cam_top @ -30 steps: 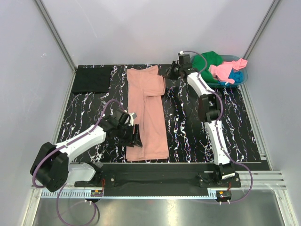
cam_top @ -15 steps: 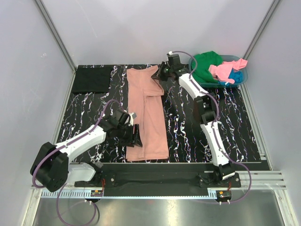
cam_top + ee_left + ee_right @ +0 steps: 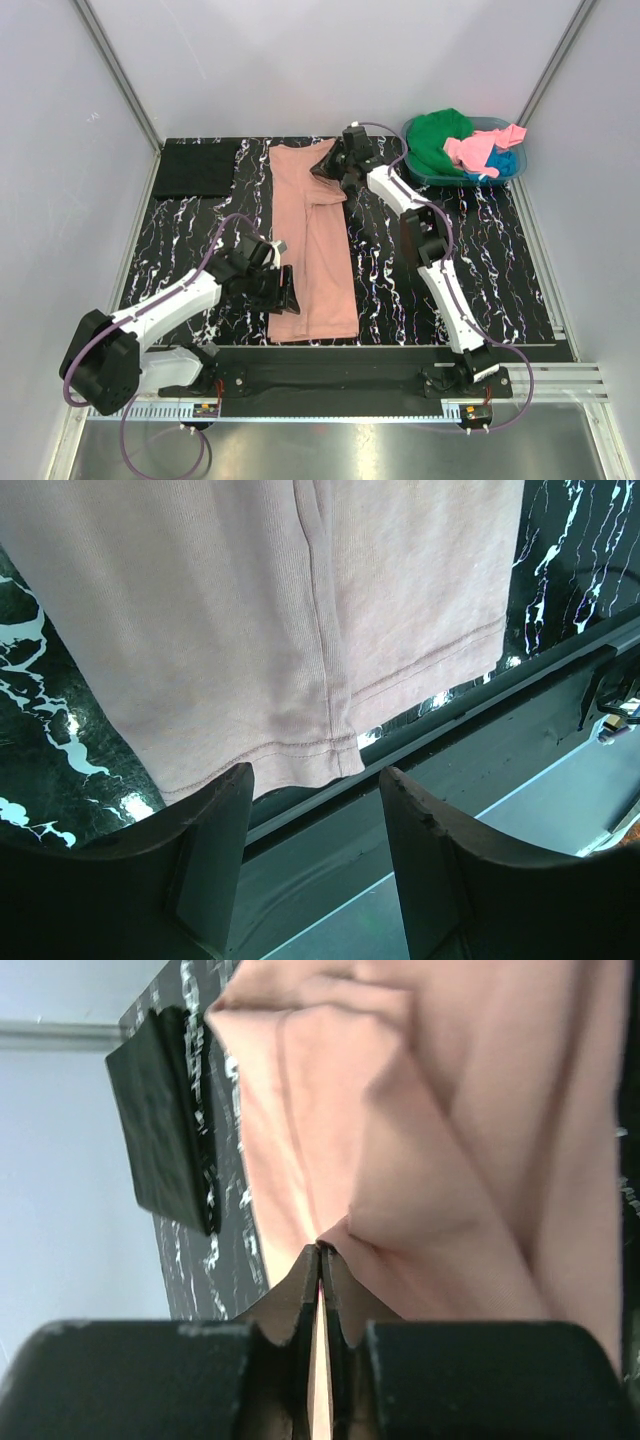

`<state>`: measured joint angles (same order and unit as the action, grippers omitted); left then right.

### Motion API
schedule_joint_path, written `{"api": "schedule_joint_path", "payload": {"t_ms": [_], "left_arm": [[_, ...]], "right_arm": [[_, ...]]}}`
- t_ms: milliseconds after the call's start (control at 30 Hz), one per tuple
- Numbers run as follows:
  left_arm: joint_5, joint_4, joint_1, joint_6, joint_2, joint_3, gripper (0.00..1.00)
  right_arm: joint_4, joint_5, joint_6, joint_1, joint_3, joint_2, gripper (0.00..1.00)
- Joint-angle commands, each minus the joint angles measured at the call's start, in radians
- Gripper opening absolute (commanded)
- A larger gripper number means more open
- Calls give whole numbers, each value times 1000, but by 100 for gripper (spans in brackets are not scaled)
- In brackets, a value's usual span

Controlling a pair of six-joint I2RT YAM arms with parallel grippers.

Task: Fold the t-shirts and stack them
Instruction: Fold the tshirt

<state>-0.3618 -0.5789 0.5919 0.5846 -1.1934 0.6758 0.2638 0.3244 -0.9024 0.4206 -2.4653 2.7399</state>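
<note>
A long salmon-pink t-shirt (image 3: pixel 312 250) lies lengthwise on the black marbled table (image 3: pixel 400 260). My right gripper (image 3: pixel 326 168) hovers over its far right part, shut on a pinch of the pink cloth (image 3: pixel 450 1140) that is lifted and folded inward; the right wrist view shows the jaws (image 3: pixel 320 1250) nearly together around the fabric. My left gripper (image 3: pixel 288 298) sits at the shirt's near left hem, open, with nothing between its fingers (image 3: pixel 315 780); the hem (image 3: pixel 300 740) lies just beyond them. A folded black t-shirt (image 3: pixel 197 168) rests at the far left corner.
A teal basket (image 3: pixel 522 160) at the far right corner holds green (image 3: pixel 438 140), bright pink (image 3: pixel 480 150) and blue (image 3: pixel 503 164) t-shirts. The table's near edge and a metal rail (image 3: pixel 480 710) run right below the left gripper.
My right gripper has travelled left from beside the basket, dragging the shirt's far right cloth over the shirt body. The left arm has barely shifted.
</note>
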Motion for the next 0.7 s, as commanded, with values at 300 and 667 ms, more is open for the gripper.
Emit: {"api": "schedule_joint_path", "payload": {"t_ms": [300, 667], "left_arm": [[7, 24, 2, -12, 0, 10, 59], [-14, 34, 2, -19, -32, 41, 59]], "right_arm": [[52, 140, 43, 1, 66, -122, 34], [224, 202, 269, -43, 323, -388, 46]]}}
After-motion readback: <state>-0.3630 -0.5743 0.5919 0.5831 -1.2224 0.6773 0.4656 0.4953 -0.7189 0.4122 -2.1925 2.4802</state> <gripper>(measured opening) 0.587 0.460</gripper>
